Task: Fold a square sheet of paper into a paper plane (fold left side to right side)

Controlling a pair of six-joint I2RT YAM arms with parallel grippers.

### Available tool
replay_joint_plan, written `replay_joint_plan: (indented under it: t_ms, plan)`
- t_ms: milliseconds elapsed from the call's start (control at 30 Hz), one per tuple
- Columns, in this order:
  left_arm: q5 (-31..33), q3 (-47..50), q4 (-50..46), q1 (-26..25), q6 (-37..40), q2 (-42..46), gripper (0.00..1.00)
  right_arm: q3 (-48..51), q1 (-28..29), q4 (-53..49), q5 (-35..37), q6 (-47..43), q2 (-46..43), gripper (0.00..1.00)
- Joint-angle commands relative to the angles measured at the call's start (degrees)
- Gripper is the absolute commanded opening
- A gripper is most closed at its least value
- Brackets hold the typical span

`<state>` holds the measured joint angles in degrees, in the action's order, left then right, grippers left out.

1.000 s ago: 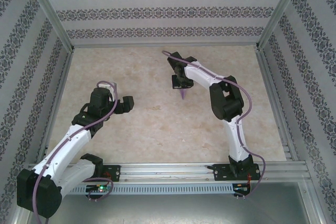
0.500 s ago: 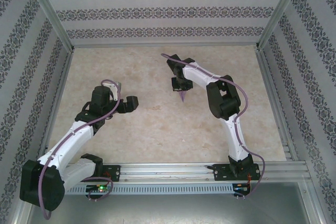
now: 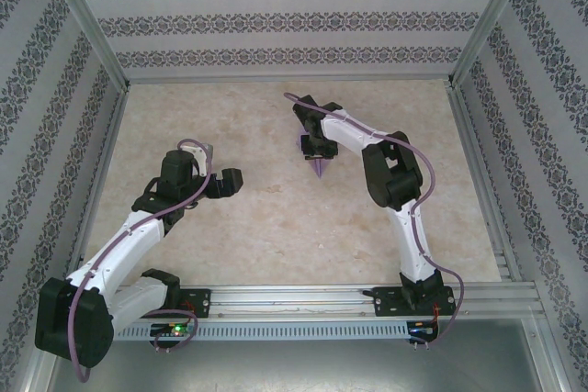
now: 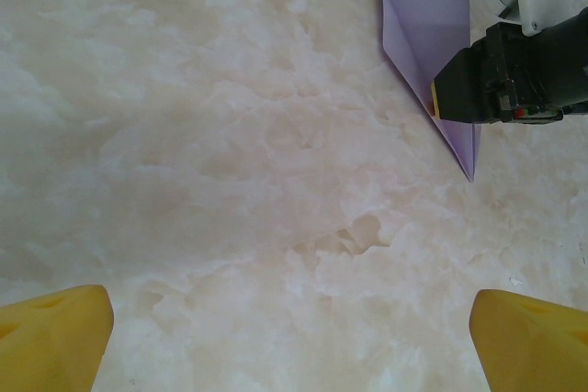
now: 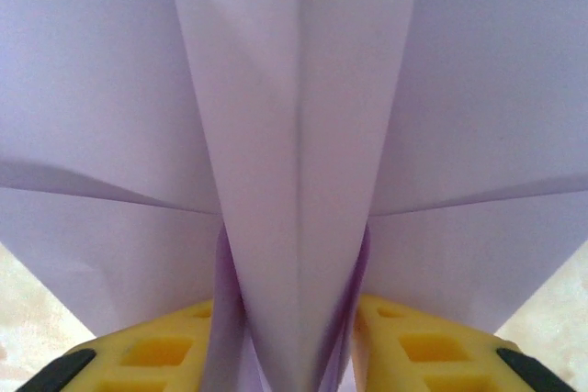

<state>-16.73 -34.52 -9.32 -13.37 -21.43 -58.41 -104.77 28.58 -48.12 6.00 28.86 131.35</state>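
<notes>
Although the paper plane [image 4: 430, 34] looks finished (a narrow lavender dart, nose toward the arm bases), it appears to lie on the far middle of the surface [image 3: 276, 227] directly under the right gripper [image 3: 317, 155]. That gripper's yellow fingers [image 5: 156, 351] flank the centre ridge, with paper against both inner faces. Whether they pinch it or merely bracket it cannot be told. The left gripper [image 3: 223, 181] hovers well apart to the left, fingers spread wide and empty. The step in hand is judged to be the release: part both fingers evenly, then rise straight along the ridge, so that neither finger drags a wing or springs the crease.
</notes>
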Motion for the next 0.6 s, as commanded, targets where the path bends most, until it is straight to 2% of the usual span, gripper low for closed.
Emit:
replay_joint_plan:
  t_ms: [0,333,567]
  plan:
    - [-0.11,-2.11,0.48,0.92,-0.77,-0.13,1.0,2.83,-0.45,0.92,-0.33,1.78,-1.18,0.36]
    - [-0.58,-3.57,-0.75,1.94,-2.55,-1.07,1.0,5.37,-0.54,2.8,-2.62,1.85,-4.94,0.35]
    - [-0.55,-3.93,-1.0,2.4,-2.64,-0.78,1.0,6.42,-0.45,2.33,-1.78,1.22,-6.59,0.35]
